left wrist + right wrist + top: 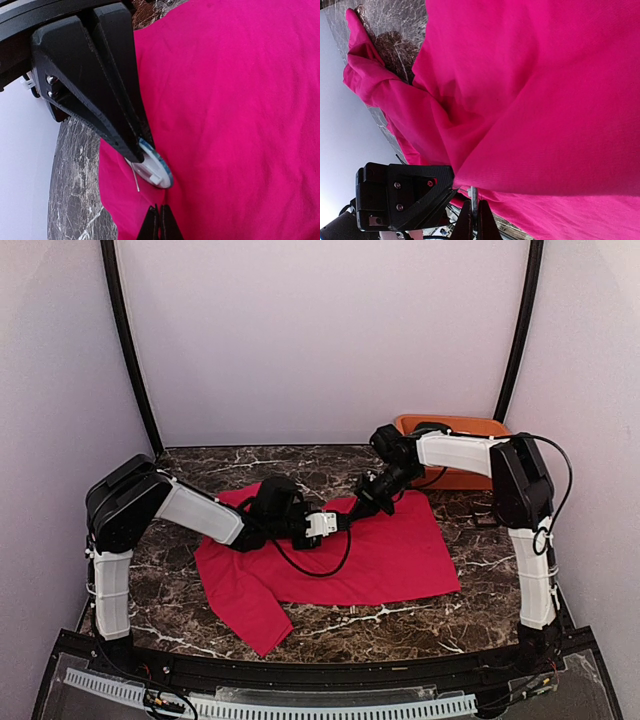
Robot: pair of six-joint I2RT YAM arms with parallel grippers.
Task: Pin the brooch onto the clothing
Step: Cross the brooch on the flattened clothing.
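Orange bin (475, 425) behind T-shirt (400, 550); cable (322, 571) apparently crossing it.

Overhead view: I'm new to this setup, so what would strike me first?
The bright red shirt spread across the dark marble table, mid-frame. Near its far edge the right gripper clamps a round brooch, clearest in the left wrist view. An orange tray sits back right.

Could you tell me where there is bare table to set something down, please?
Bare table runs between the shirt's near hem and the near edge; more lies back left, between shirt and wall. Crowded: the shirt's top edge, where the left claw and right claw meet at the brooch.
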